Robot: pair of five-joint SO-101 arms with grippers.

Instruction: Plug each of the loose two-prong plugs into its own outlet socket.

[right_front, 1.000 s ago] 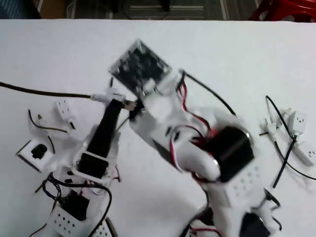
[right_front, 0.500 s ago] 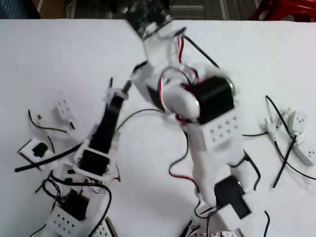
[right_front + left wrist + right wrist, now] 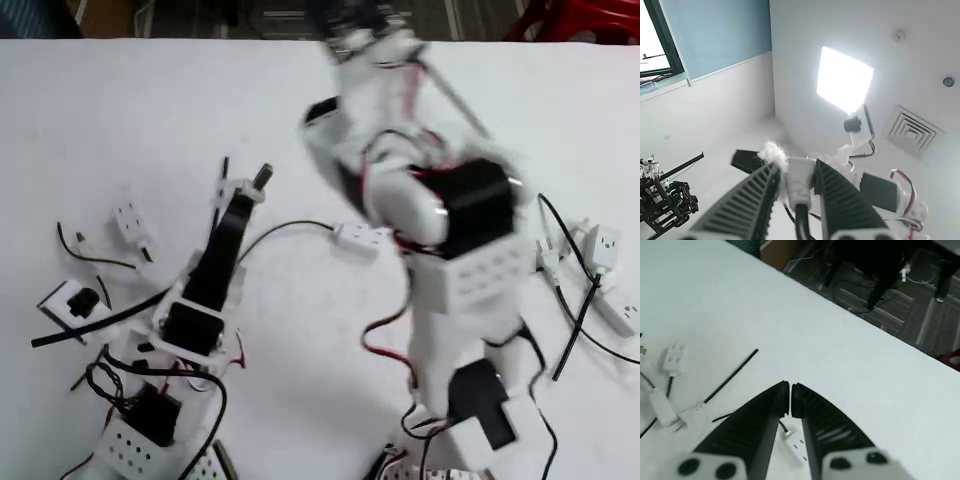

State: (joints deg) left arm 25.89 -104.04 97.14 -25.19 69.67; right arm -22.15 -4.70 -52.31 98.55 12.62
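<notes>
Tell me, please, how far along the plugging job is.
Done: none that I can see. In hand: the left gripper, pointed upward, holds what looks like a white plug; the right gripper is shut and empty. Left: the mid-table socket, the right plug and right socket, and the left socket lie loose.

We were in an office-like lab room: an air vent (image 3: 912,131) sat beside the ceiling light panel (image 3: 844,79).
</notes>
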